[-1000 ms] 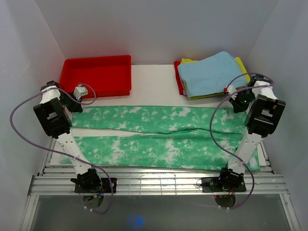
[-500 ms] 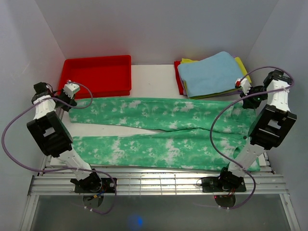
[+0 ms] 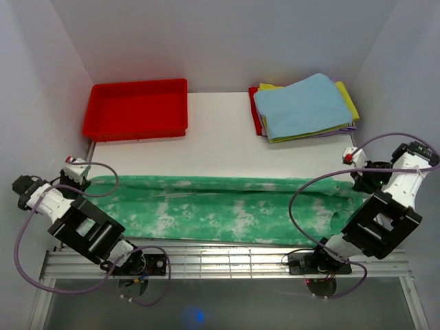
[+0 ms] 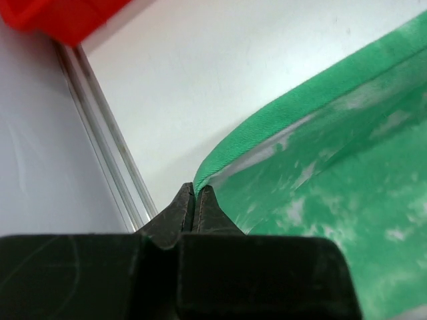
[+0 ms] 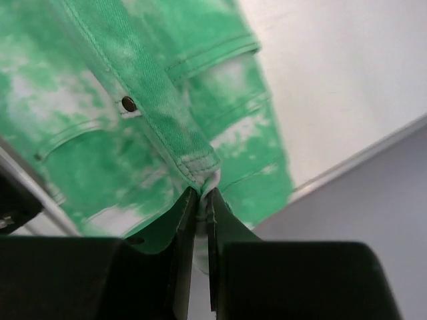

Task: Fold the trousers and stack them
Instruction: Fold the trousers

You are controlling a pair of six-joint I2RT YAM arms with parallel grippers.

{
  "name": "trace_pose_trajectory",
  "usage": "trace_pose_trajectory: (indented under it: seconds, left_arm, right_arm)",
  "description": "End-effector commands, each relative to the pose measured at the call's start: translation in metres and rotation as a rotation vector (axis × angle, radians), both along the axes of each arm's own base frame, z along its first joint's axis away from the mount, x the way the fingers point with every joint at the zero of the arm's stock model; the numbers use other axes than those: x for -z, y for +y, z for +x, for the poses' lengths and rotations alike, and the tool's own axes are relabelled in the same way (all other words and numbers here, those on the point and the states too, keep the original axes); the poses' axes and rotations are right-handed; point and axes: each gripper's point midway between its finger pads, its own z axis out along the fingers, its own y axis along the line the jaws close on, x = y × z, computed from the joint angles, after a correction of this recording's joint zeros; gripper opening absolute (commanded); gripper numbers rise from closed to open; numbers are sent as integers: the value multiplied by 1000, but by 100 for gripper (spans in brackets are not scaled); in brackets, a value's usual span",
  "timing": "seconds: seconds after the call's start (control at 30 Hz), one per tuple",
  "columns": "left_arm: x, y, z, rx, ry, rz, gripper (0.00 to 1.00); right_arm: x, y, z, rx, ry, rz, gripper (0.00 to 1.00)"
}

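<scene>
Left gripper (image 4: 195,200) pinched the trousers (image 3: 227,210) at a hem. Right gripper (image 5: 200,195) clamped their waistband, well apart from the red tray (image 3: 137,130).

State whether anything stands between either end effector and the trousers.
Nothing visible does. The left end effector is shut on a leg end of the trousers; the right end effector is shut on their waistband end.

free: table (image 3: 220,141) behind trousers (image 3: 227,210) | obstacles: red tray (image 3: 136,110), cloth stack (image 3: 302,104), side walls (image 3: 41,103)
</scene>
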Motion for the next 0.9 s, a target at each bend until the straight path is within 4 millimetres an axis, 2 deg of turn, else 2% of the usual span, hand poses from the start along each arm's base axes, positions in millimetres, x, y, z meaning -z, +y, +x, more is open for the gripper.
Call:
trace_pose_trajectory:
  seconds: [0.0, 0.03, 0.07, 0.1, 0.17, 0.2, 0.23, 0.27, 0.3, 0.33, 0.37, 0.4, 0.43, 0.47, 0.53, 0.57, 0.63, 0.67, 0.7, 0.73, 0.83, 0.87]
  left_arm:
    - [10, 17, -39, 42, -18, 156, 0]
    - [20, 13, -49, 40, 14, 131, 0]
    - [40, 13, -64, 36, 87, 126, 0]
    - [58, 11, -72, 73, 135, 129, 0]
    - [91, 4, -94, 99, 257, 125, 0]
    - [102, 4, -98, 103, 282, 124, 0]
    - [109, 13, -97, 96, 282, 181, 0]
    - [115, 15, -99, 89, 288, 200, 0]
    - [124, 8, -102, 91, 294, 201, 0]
    - [122, 14, -99, 79, 273, 251, 0]
    - [123, 11, -97, 88, 272, 265, 0]
    - [131, 2, -98, 91, 290, 257, 0]
    - [133, 9, -96, 70, 318, 305, 0]
    - [133, -2, -86, 57, 338, 275, 0]
    - [133, -7, -76, 45, 361, 268, 0]
    - [135, -21, -66, 47, 380, 215, 0]
    - [125, -22, -44, 38, 367, 195, 0]
    - [127, -31, -34, 58, 373, 167, 0]
    - [124, -33, -26, 32, 379, 127, 0]
    - [114, -26, -12, 25, 358, 133, 0]
    - [108, -25, 8, 10, 361, 85, 0]
    - [95, -19, 21, 15, 328, 95, 0]
  right_arm:
    - [31, -9, -55, -78, 109, -93, 8]
    - [41, -9, -66, -93, 126, -103, 8]
    - [52, -11, -70, -93, 132, -128, 8]
    - [72, -2, -89, -103, 189, -122, 8]
    - [92, -1, -99, -111, 215, -143, 8]
    - [110, 5, -113, -116, 266, -136, 8]
    - [119, 4, -116, -110, 278, -146, 8]
    - [125, 2, -117, -83, 287, -155, 8]
    - [133, -4, -111, -63, 283, -171, 8]
    - [135, -6, -107, -48, 285, -171, 8]
    - [136, -8, -103, 8, 298, -159, 8]
    - [140, -8, -96, 31, 305, -132, 8]
    - [133, -16, -82, 53, 289, -136, 8]
    - [131, -19, -74, 74, 286, -127, 8]
    - [134, -18, -58, 124, 306, -83, 8]
    - [131, -24, -45, 134, 300, -86, 8]
    - [128, -24, -27, 150, 286, -91, 8]
    - [122, -29, -14, 156, 265, -100, 8]
    - [120, -28, -7, 167, 259, -92, 8]
    - [117, -26, 1, 159, 250, -90, 8]
    - [103, -25, 21, 161, 225, -66, 8]
    - [100, -24, 23, 162, 230, -55, 8]
